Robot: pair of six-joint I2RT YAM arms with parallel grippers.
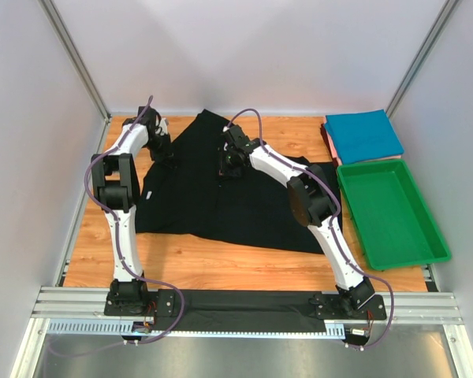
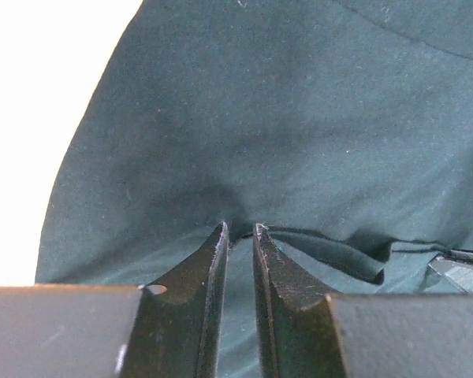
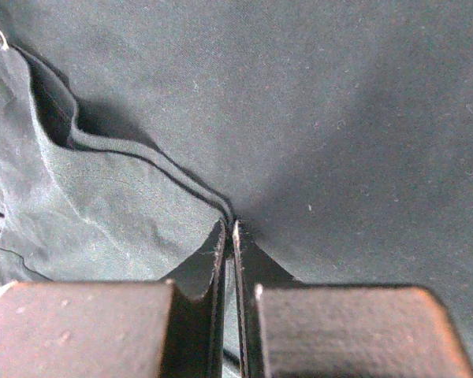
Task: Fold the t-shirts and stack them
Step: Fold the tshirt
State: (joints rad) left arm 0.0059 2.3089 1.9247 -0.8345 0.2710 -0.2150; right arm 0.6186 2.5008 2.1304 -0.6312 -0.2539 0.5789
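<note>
Black shirt spread across table, beneath both grippers. Right gripper pinched shut on a central fold; left gripper at the shirt's far-left edge, jaws narrowly apart, hold uncertain.

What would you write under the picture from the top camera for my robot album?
The left gripper is closing and the right gripper pinches a black t-shirt on the table, near a green tray.

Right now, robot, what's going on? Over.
Left gripper still closing, right gripper pinches the black shirt. Shirt spread out, not yet folded. Teal shirt folded, far right. Nothing lying on the black one.
</note>
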